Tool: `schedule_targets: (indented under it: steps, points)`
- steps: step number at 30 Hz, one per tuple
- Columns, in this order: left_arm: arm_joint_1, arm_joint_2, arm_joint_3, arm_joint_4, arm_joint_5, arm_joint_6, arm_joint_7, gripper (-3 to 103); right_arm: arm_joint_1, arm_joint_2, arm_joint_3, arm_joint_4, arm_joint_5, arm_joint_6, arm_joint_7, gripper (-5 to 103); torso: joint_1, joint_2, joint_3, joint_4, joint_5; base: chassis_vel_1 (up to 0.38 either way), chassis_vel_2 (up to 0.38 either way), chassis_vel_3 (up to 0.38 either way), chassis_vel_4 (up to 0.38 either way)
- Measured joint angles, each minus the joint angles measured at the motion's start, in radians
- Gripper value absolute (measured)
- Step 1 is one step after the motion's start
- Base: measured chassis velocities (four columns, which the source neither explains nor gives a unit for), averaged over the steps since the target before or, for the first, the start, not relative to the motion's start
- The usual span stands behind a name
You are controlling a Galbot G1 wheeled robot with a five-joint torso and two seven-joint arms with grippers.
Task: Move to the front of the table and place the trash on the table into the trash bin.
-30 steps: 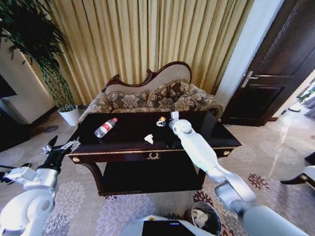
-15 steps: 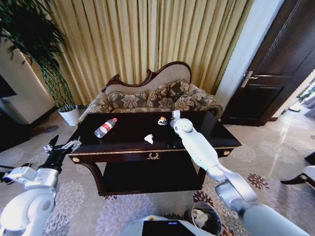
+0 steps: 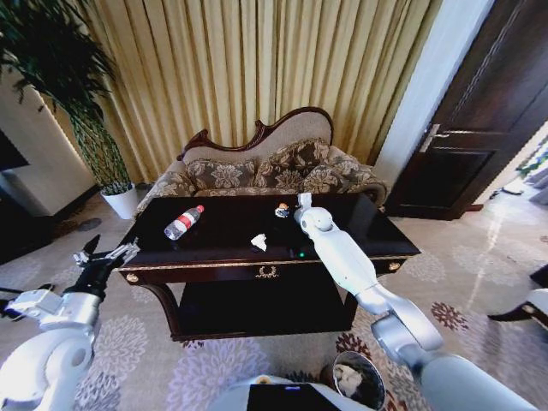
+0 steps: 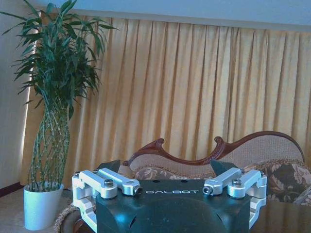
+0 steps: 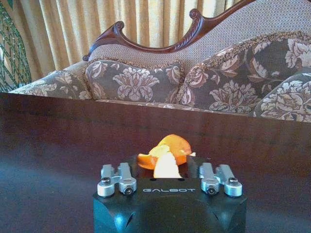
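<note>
Right hand (image 3: 288, 208) at orange bit (image 5: 165, 151)

The dark glossy worktop (image 3: 377, 229) is carrying three bits of trash. The clear bottle (image 3: 183, 222) with the red cap is lying on its side, well left of the gold wreath emblem (image 3: 267, 271) on the front edge. A crumpled white paper scrap (image 3: 259, 241) is sitting just behind the emblem, near the front edge. The orange bit (image 5: 165, 153) is resting farther back, behind the emblem and slightly right.
</note>
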Motion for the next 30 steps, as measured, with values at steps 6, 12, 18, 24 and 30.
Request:
schedule_targets:
  steps: [6,12,18,24,30]
  points:
    - [-0.001,0.000,0.001,0.000,0.000,0.000,0.000,100,-0.004,-0.003,0.000,0.000,-0.002,0.005,0.000,38,0.000,0.000,0.000,0.0000,0.0000,0.000,0.000,0.000,0.000]
    - [-0.002,-0.001,0.003,0.000,0.000,-0.001,0.000,100,-0.006,-0.006,0.004,0.011,-0.002,0.018,0.000,18,0.000,0.000,0.000,-0.0001,0.0000,0.000,0.000,0.000,0.000]
    - [-0.002,-0.002,0.003,0.000,0.000,-0.002,0.000,100,-0.018,-0.012,0.009,0.052,-0.002,0.038,0.000,1,0.000,0.000,0.000,-0.0001,0.0000,0.000,0.000,0.000,0.000]
    - [-0.002,-0.004,0.004,0.000,0.000,-0.002,0.000,100,-0.022,-0.017,0.016,0.079,0.006,0.041,0.000,0,0.000,0.000,0.000,0.0000,0.0000,0.000,0.000,0.000,0.000]
    - [0.000,-0.005,0.003,-0.001,0.000,-0.003,0.000,100,-0.031,-0.024,0.019,0.081,0.008,0.041,0.000,0,0.000,0.000,0.000,-0.0001,0.0001,0.000,0.000,0.000,0.000]
